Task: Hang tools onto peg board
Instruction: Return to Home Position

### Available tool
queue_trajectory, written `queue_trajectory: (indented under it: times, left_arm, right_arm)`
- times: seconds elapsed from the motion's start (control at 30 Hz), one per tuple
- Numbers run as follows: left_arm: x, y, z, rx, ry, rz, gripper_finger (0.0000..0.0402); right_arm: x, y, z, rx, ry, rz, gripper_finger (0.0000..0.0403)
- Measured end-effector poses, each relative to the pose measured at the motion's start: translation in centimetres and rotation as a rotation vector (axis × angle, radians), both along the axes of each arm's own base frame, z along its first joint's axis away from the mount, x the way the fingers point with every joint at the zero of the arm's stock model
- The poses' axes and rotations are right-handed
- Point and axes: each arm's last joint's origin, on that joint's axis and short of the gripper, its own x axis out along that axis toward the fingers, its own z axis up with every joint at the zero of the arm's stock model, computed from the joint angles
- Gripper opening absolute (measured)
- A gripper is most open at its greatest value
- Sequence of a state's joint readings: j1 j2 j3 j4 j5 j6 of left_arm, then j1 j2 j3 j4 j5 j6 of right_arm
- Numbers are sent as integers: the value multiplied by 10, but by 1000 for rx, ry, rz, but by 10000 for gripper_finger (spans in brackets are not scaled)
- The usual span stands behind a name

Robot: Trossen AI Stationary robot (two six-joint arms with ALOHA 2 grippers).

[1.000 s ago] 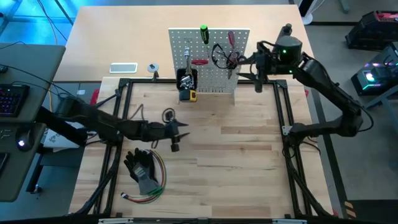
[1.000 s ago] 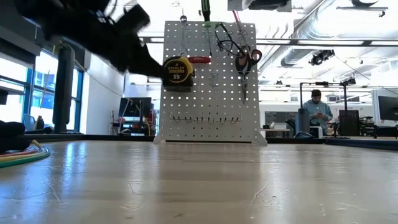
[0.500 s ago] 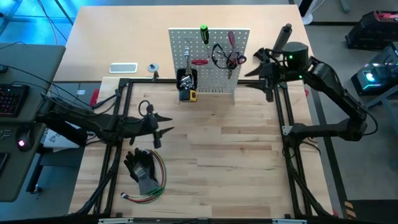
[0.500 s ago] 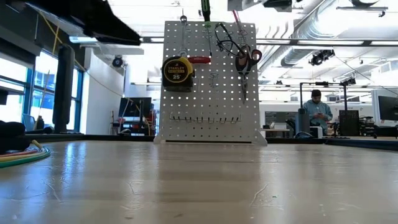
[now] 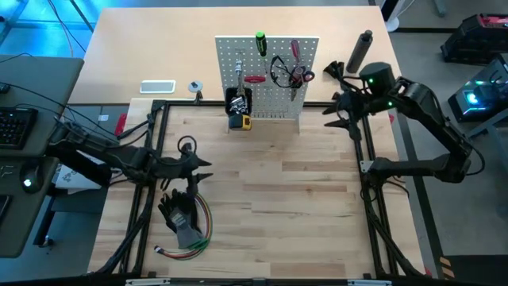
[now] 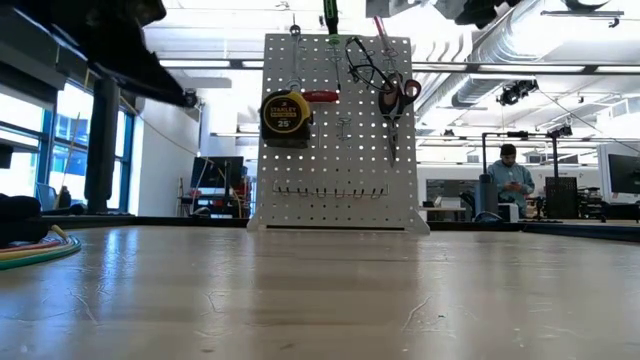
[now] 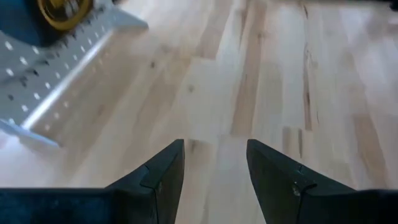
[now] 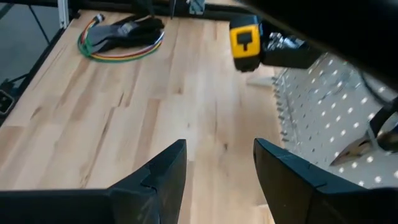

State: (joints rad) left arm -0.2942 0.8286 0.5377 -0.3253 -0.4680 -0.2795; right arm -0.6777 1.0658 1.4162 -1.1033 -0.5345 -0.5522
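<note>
Backing off, mind that the tools (image 5: 274,67) hang on the peg board (image 5: 267,107), just beside your right claw (image 5: 333,99) and well apart from the left claw (image 5: 202,168) out mid-surface; both claws released, empty.

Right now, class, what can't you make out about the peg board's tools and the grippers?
High view: contents of black bin, too small.
Low view: left gripper, right gripper, dark shapes cut by the top edge.
Left wrist view: tape measure, blurred, cut by the edge.
Right wrist view: scissors, handles past the edge.
</note>
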Motion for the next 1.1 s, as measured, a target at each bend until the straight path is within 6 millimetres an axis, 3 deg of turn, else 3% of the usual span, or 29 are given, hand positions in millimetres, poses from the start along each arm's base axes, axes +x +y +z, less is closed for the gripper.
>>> queue_trajectory:
  times: [0.33,0.7,0.87,1.1]
  left_arm:
    - [3,-9,-12,-1,77,3,165]
    - [24,-15,-27,61,101,30,165]
    - [41,-21,-33,84,50,1,165]
    - [61,-24,-41,151,-8,24,165]
  right_arm:
    - [3,8,-2,39,25,36,181]
    - [13,20,-6,85,26,88,181]
    - [26,21,-35,151,75,97,181]
    - [47,20,-100,224,95,85,181]
